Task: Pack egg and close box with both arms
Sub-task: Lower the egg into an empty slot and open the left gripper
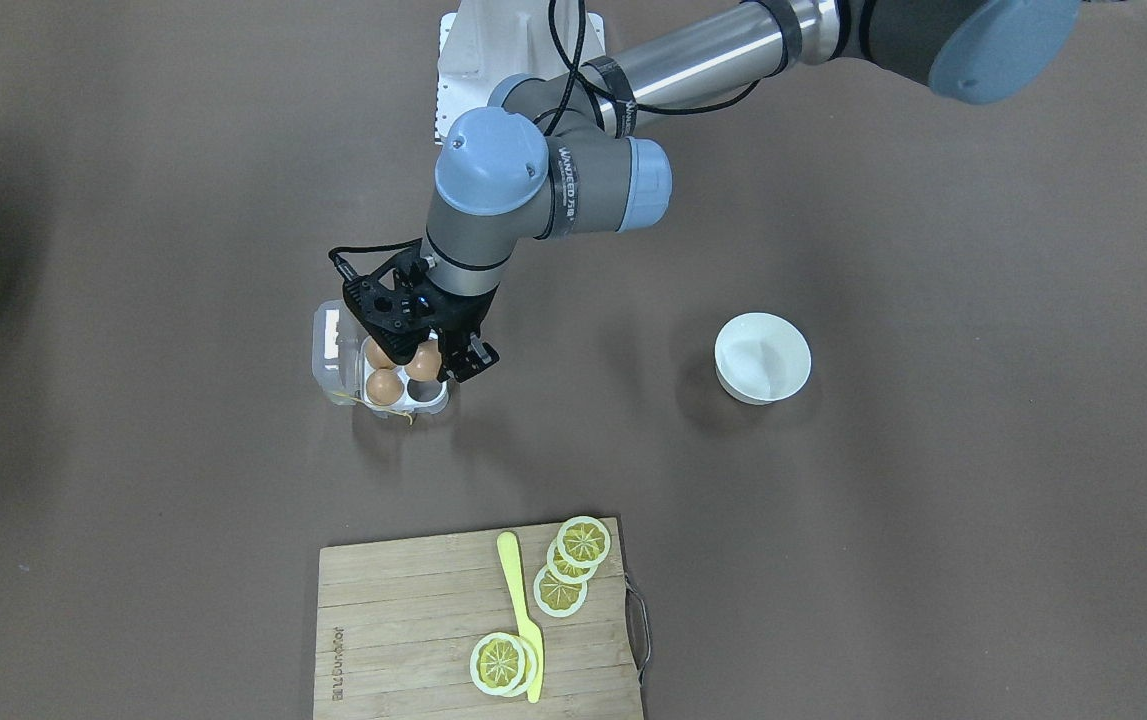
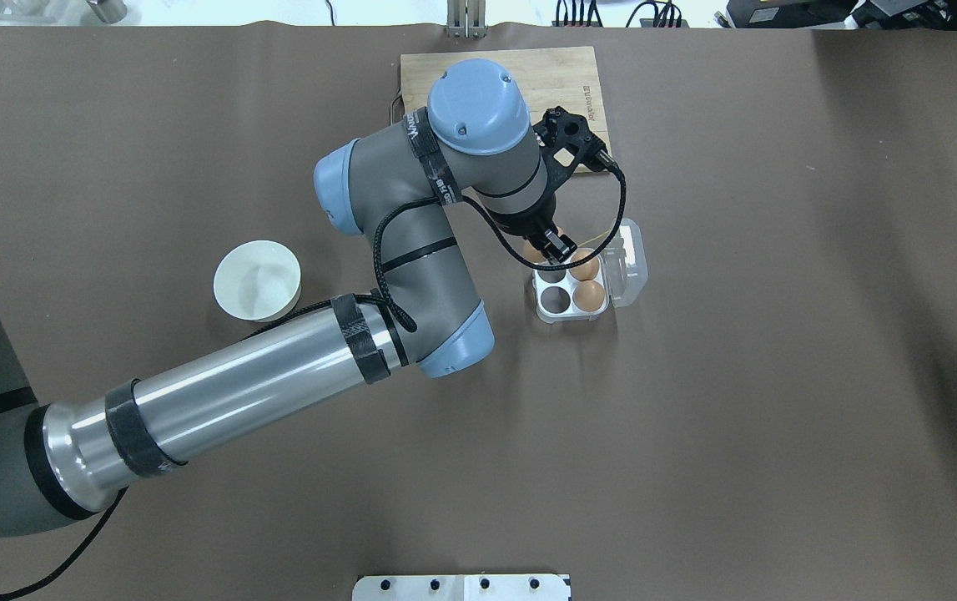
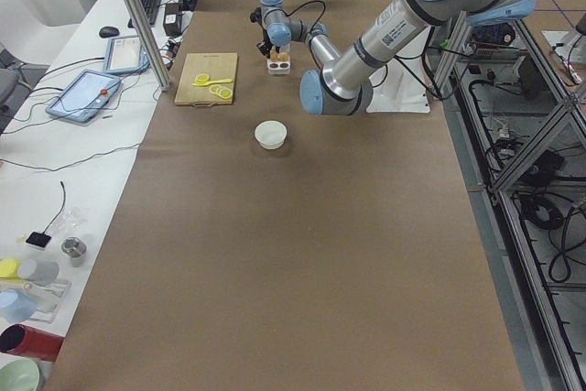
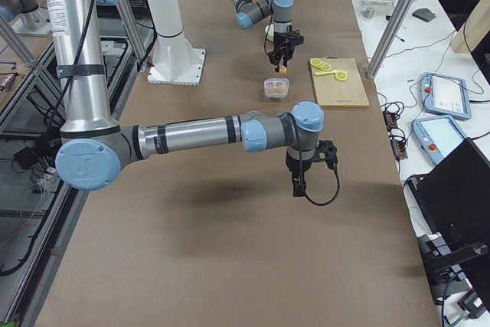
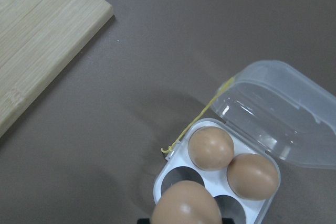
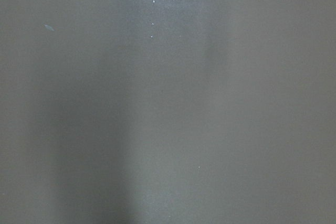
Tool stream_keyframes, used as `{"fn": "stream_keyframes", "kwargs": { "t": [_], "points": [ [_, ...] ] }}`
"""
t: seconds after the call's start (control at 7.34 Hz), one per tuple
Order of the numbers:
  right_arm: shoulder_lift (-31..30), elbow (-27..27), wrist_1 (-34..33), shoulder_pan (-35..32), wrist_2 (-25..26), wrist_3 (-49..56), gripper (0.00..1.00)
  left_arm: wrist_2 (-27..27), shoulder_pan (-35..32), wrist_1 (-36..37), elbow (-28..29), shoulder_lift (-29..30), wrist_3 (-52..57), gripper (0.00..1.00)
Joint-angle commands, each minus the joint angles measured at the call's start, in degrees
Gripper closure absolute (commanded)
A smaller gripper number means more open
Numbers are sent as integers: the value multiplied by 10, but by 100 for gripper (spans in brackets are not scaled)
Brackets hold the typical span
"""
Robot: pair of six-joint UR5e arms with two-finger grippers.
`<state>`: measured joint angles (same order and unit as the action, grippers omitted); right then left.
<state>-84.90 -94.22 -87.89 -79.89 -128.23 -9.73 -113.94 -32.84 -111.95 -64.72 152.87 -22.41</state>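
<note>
Writing: the strap (image 1: 567,180) on the left arm (image 2: 411,275) carries white lettering that starts "WAN"; the rest is unsure. The board (image 1: 413,600) has a printed mark along one edge, too small to read. There is white glare (image 1: 331,335) on the box lid (image 5: 283,114), with no text.

Left gripper (image 1: 425,352): jaws clamped on the egg (image 5: 186,203), held above the box (image 2: 566,318) over the side away from the lid. In the left wrist view the egg is cut off by the bottom edge and the jaws barely show.

Box: open, with the lid folded out flat beside the tray. Two eggs (image 5: 211,148) sit in the cells next to the lid. The other two cells are empty, both partly hidden by the held egg. A yellow string (image 5: 199,121) runs from the lid's corner.

Right gripper (image 4: 297,184): well apart from the box and seen only from the exterior right camera, with its jaws wide open. Its wrist view shows only blurred tabletop (image 6: 168,98).

Bowl (image 1: 763,357): well apart from the box, on the side away from the lid.
</note>
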Motion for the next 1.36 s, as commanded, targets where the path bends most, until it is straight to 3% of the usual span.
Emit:
{"fn": "stream_keyframes", "kwargs": {
  "t": [0.0,0.95,1.09,1.23],
  "points": [
    [0,0,0,0,0,-2,0,4,11,-3,14,5,0,71],
    [-2,-1,0,1,-1,-1,0,37,49,-6,27,12,1,71],
    [-3,0,0,1,-1,0,0,37,49,-6,27,13,1,68],
    [-3,0,0,0,-1,0,0,37,48,-6,27,13,1,54]
  ]
}}
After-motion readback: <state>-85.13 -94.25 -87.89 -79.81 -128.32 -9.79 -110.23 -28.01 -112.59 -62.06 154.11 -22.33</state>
